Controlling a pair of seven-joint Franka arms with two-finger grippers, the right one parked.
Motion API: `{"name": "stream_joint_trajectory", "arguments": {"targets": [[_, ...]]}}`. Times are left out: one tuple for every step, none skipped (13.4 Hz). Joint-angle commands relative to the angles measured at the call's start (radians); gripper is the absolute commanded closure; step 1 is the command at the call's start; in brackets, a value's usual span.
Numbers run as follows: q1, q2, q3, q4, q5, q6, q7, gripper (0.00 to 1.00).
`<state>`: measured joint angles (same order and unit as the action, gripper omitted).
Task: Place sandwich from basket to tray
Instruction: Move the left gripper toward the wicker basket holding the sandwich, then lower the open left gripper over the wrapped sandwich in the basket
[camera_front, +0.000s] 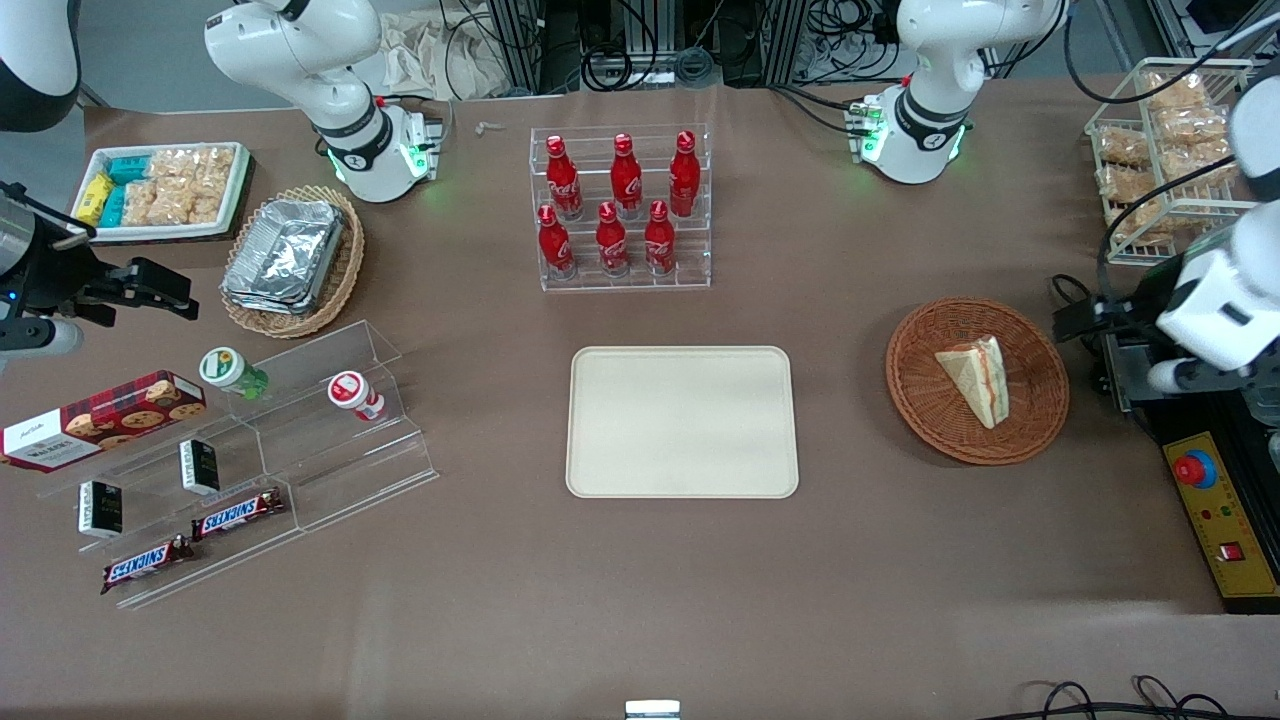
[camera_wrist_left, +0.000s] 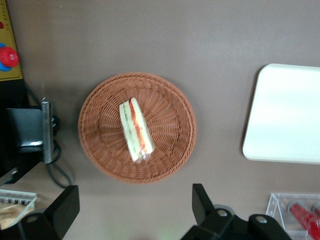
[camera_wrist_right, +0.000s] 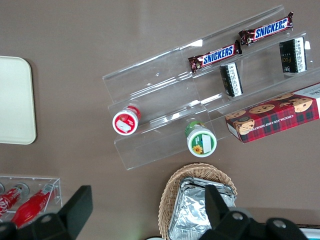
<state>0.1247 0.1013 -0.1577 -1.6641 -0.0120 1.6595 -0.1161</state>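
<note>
In the middle of the table lies the tray (camera_front: 683, 421), bare; the basket (camera_front: 1040, 400) sits well apart toward the working arm's end, holding the sandwich (camera_front: 976, 379). In the wrist view the gripper (camera_wrist_left: 135, 207) hangs high with fingers (camera_wrist_left: 201, 201) spread wide and empty, the sandwich just off the gap between them, its long axis running across the line from finger to finger.

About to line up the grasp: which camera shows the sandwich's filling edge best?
The left wrist view: the sandwich lies in the basket with its red and green cut edge facing the camera, the open gripper apart from it. The front view shows mostly pale bread. The right wrist view misses it.
</note>
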Motion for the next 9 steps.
{"name": "stream_joint_trajectory", "arguments": {"targets": [[-0.002,-0.110,0.003,-0.242,0.001,0.190,-0.118,0.00],[-0.002,-0.120,0.004,-0.305,-0.006,0.253,-0.231,0.00],[0.000,-0.127,0.004,-0.362,-0.009,0.307,-0.343,0.00],[0.000,-0.132,0.004,-0.422,-0.008,0.372,-0.405,0.00],[0.000,-0.149,0.004,-0.498,-0.006,0.458,-0.421,0.00],[0.003,-0.158,0.004,-0.566,-0.006,0.544,-0.430,0.00],[0.004,-0.155,0.006,-0.610,-0.006,0.596,-0.448,0.00],[0.004,-0.146,0.006,-0.641,0.000,0.629,-0.453,0.00],[0.006,-0.146,0.006,-0.678,0.003,0.682,-0.452,0.00]]}}
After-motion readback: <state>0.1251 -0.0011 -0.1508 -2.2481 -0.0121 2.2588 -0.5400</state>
